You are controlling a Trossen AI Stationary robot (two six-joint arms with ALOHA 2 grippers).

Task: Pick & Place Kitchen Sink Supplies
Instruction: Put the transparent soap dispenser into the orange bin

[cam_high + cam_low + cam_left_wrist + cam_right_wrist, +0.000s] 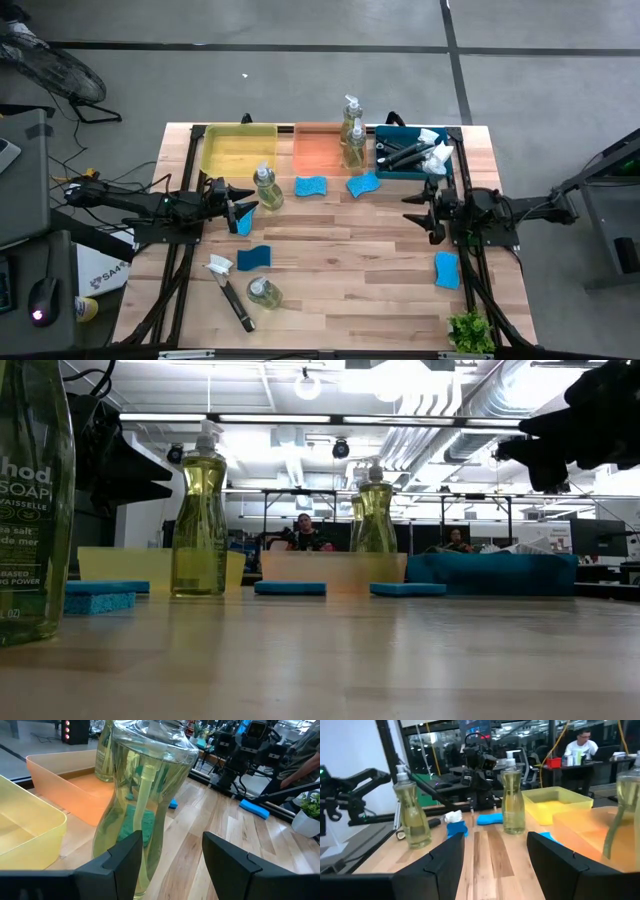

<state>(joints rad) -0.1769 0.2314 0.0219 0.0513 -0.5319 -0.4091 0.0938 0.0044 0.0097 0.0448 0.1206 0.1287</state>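
My left gripper (240, 205) hovers open at the table's left, just short of a standing soap bottle (266, 188), which fills the left wrist view (145, 795). A blue sponge (243, 223) lies on the table under its fingers. My right gripper (420, 208) hovers open and empty at the right (495, 855). Two bottles (352, 130) stand at the orange tray (318, 150). Another bottle (263, 292) and a dish brush (230, 290) are at the near left. Other brushes (410, 155) lie in the blue tray (385, 165).
A yellow tray (238, 148) stands at the far left. Loose sponges lie before the trays (311, 186) (363, 184), at centre left (253, 258) and at near right (447, 270). A small green plant (470, 330) stands at the near right corner. People sit in the room beyond.
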